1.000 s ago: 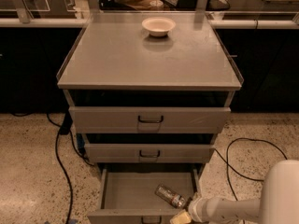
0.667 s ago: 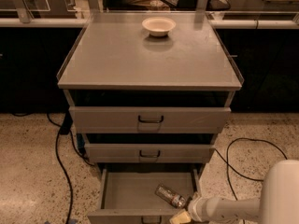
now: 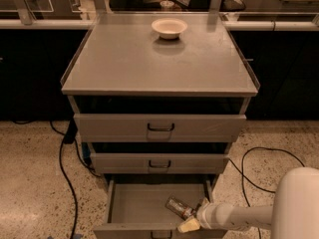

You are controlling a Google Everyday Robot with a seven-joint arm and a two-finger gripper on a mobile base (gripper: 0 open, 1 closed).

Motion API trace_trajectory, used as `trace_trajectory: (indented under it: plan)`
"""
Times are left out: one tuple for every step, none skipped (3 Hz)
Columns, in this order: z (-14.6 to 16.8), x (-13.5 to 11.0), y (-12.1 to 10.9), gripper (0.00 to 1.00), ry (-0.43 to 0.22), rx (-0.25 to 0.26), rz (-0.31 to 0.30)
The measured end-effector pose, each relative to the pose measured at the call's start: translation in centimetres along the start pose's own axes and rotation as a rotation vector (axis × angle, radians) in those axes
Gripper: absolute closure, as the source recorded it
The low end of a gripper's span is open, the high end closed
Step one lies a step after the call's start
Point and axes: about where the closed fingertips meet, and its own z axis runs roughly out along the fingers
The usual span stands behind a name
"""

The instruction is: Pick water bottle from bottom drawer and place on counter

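The bottom drawer (image 3: 144,203) is pulled out, its front edge near the bottom of the camera view. The water bottle (image 3: 179,207) lies on its side in the drawer's right front corner, small and clear with a pale label band. My gripper (image 3: 196,215) reaches in from the right on a white arm, right at the bottle's near end. It is open, with one pale fingertip (image 3: 188,226) by the drawer front and the other beside the bottle's right end. The counter (image 3: 149,63) is the flat grey top of the cabinet above.
A white bowl (image 3: 169,28) stands at the back middle of the counter. Two wider grey drawers (image 3: 159,127) sit shut above the open one. Black cables (image 3: 65,158) run over the speckled floor left and right of the cabinet. My white body (image 3: 299,203) fills the bottom right corner.
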Motion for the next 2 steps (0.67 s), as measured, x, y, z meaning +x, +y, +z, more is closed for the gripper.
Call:
trace_trajectory:
  plan:
    - [1.8, -1.9, -0.9, 0.0, -0.009, 0.003, -0.007]
    - [2.8, -2.4, -1.3, 0.0, -0.013, 0.011, 0.016]
